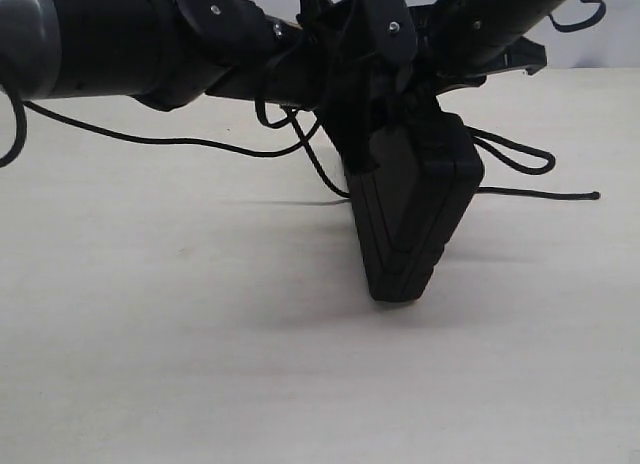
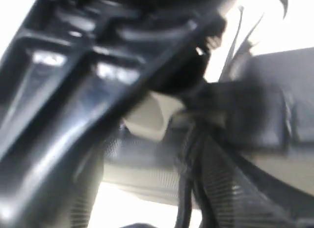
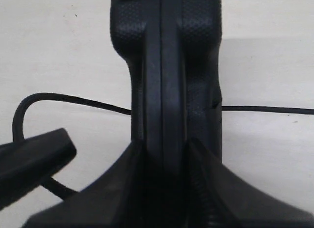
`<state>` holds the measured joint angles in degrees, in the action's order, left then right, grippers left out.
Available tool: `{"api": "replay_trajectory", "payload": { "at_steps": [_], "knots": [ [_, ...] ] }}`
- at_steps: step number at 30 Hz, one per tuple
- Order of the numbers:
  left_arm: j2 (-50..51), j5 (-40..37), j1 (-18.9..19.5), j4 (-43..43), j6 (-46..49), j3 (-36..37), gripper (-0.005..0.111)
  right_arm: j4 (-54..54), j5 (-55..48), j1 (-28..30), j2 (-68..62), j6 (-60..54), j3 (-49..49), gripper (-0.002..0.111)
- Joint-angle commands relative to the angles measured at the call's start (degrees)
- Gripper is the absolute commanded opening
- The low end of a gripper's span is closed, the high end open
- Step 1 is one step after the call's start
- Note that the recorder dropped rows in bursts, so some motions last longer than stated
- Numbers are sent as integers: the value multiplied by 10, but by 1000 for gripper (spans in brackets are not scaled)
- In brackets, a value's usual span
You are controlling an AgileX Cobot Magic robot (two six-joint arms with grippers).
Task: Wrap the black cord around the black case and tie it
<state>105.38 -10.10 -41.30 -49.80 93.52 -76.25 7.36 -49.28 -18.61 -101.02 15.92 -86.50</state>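
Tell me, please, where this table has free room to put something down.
The table nearer the camera than the black case is bare. Farther back it is crowded: the black cord trails left and loops right of the case.

The black case (image 1: pixel 415 214) has its upper end hidden behind the left arm (image 1: pixel 120 34) and right arm (image 1: pixel 490 19); the black cord (image 1: pixel 180 141) vanishes there too; the left wrist view is wholly blurred

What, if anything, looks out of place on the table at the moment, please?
The black case is up on end and tilted, clamped by the right pincer. The black cord trails loose across the table on both sides.
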Motion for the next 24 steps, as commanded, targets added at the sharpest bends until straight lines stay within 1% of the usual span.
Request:
{"api": "replay_trajectory", "payload": {
  "at_steps": [1,2,3,4,5,7,8,10,11,14,15,18,21,24],
  "knots": [
    [-12,-84,-12,166,-102,-4,58,-7,12,-2,-2,-4,1,4],
    [-12,-87,-12,209,-148,-4,58,-7,12,-2,-2,-4,1,4],
    [-12,-104,-12,313,-229,-4,58,-7,12,-2,-2,-4,1,4],
    [-12,-112,-12,357,-256,-4,58,-7,12,-2,-2,-4,1,4],
    [-12,-128,-12,424,-314,-4,58,-7,12,-2,-2,-4,1,4],
    [-12,-134,-12,463,-345,-4,58,-7,12,-2,-2,-4,1,4],
    [-12,-131,-12,468,-351,-5,58,-7,12,-2,-2,-4,1,4],
    [-12,-104,-9,477,-395,-5,58,-7,12,-2,-2,-4,1,4],
    [-12,-104,-5,477,-397,-5,58,-7,12,-2,-2,-4,1,4],
    [-12,-124,28,474,-401,-5,58,-7,12,-2,-2,-4,1,4],
    [-12,-124,36,468,-411,-5,56,-7,12,-2,-2,-4,1,4],
    [-12,-123,48,458,-431,-5,42,-7,12,-2,-2,-4,1,4],
    [-11,-127,46,454,-431,-5,26,-7,12,-2,-2,-4,1,4],
    [-8,-122,43,433,-428,-5,12,-7,12,-2,-2,-4,1,4]
  ]
}}
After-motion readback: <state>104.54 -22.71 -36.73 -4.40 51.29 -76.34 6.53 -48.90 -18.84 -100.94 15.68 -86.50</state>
